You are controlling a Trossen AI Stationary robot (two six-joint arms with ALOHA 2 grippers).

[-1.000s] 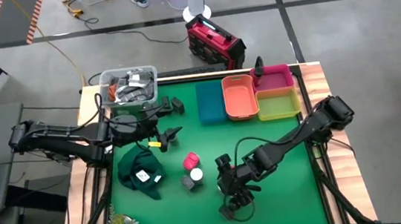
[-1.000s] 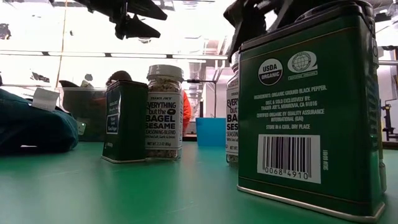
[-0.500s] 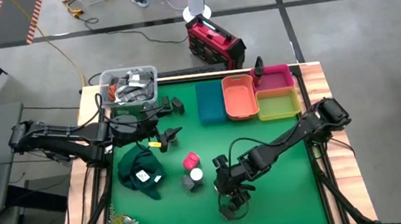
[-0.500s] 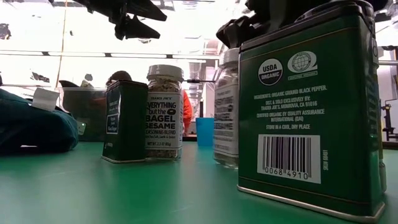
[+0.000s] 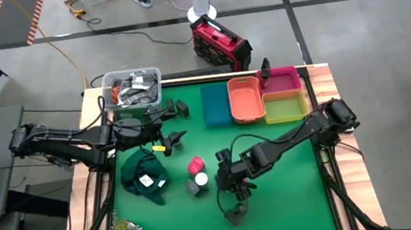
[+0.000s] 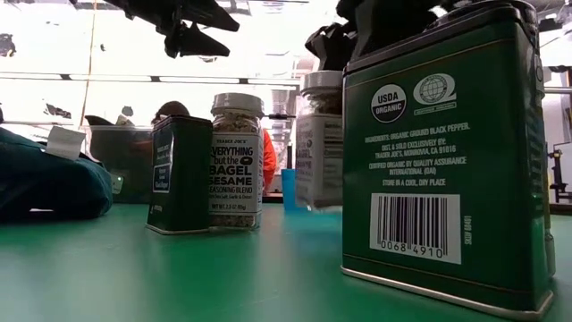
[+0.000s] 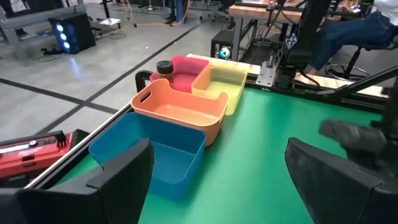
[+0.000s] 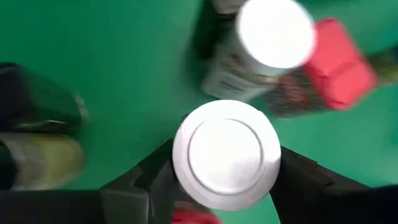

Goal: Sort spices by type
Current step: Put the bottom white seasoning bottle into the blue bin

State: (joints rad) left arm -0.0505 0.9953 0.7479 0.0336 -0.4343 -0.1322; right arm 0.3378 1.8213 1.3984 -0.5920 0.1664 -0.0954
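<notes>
Right pincer (image 5: 229, 181) sits over the middle of the green desk (image 5: 291, 198), clamped on a white-capped jar (image 8: 226, 154). In the right wrist view the round white cap fills the gap between the two dark fingers (image 8: 134, 183), one on each side of it. In the low view this same jar (image 6: 319, 139) hangs clear of the desk surface, upright, label facing the camera.

Just beside the held jar: a second white-capped jar (image 5: 201, 180) labelled "Everything but the Bagel Sesame" (image 6: 237, 161), standing upright, and touching or nearly touching it a dark green tin with a red-pink top (image 5: 195, 165), also upright (image 6: 180, 174). A black pepper tin (image 6: 447, 161), dark green with a barcode, stands closest to the low camera; in the high view a dark container (image 5: 233, 218) shows near the front edge of the desk, below the right pincer.

Left pincer (image 5: 176, 123) hovers over the back left part of the desk, jaws wide, holding nothing. Near it: dark green cloth with a white label (image 5: 141, 175) and a clear tub of grey clutter (image 5: 132, 87).

Along the back of the desk: blue bin (image 7: 155, 149), orange bin (image 7: 180, 112), pink bin (image 7: 183, 71) and yellow bin (image 7: 221, 81). A dark round jar (image 7: 164, 67) stands in the pink bin.
</notes>
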